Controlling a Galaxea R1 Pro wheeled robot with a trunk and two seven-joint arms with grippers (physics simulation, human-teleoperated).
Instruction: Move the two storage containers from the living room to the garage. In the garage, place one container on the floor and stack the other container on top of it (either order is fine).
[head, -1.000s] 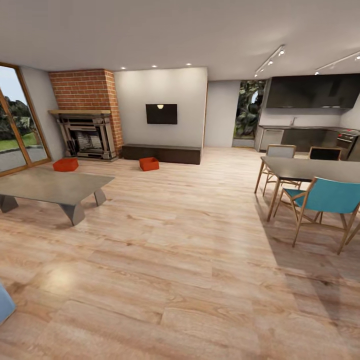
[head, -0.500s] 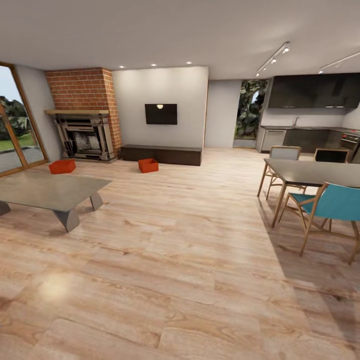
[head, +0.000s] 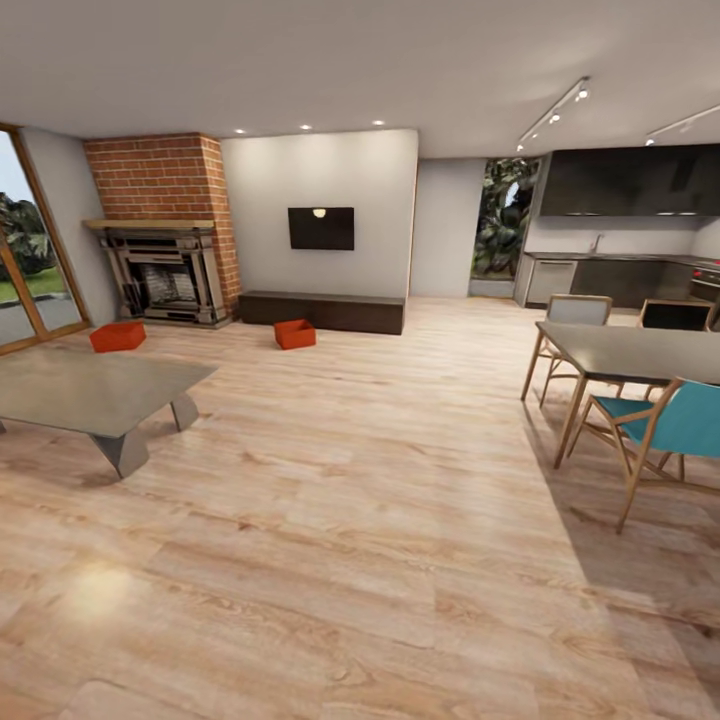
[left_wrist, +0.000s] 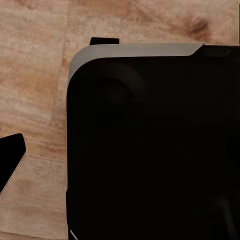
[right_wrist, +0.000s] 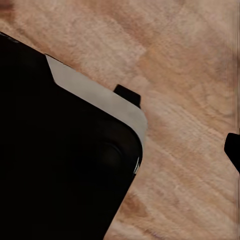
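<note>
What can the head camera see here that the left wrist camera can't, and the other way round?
The head view takes in the living room: two red-orange storage containers on the floor, one before the fireplace, one before the long dark cabinet, plus a low grey table and a blue chair. The left wrist view looks down on a big dark rounded body, apparently part of the robot. Both show the light wood plank floor.

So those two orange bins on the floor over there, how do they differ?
The left bin sits in front of the fireplace; the right bin sits in front of the long dark cabinet. The left one shows its long side, the right one is turned and looks shorter. Both are red-orange, open-topped, resting on the wood floor.
</note>
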